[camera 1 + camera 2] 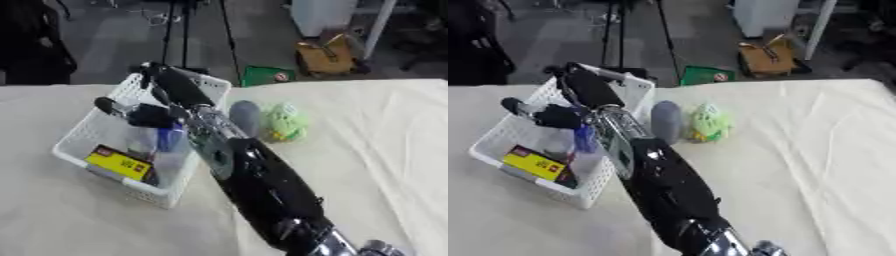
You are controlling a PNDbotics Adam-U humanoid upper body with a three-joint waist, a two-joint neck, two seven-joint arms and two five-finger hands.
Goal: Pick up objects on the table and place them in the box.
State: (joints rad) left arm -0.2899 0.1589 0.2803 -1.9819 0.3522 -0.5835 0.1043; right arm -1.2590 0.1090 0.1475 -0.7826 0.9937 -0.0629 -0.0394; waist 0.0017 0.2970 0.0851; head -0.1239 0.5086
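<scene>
Objects for this task sit partly on the worktop (367,150), a wide surface under a cream cloth, and partly already inside the box (92,127), a white lattice basket standing left of centre. Reaching diagonally up from the lower right, the robot's right arm (262,190) crosses the box's right wall, and its right hand (162,95) hangs over the box interior with fingers spread toward the far rim and a thumb pointing left; it looks released, nothing seen clasped in it. No left hand shows in either view. Inside the box, a blue object (171,139) stands just beneath the hand's wrist, apparently already dropped in, though I cannot tell whether the hand touches it. Near the box's front wall lies a yellow packet (118,162) with a dark edge. Outside, just beside the box's right wall, a grey rounded object (665,120) stands on the cloth, and touching or nearly touching it on the right is a small green plush toy (709,122). By my reading the job is about half finished: at least three things are in, two are left on the cloth, both close to the box and within easy reach of the right arm
</scene>
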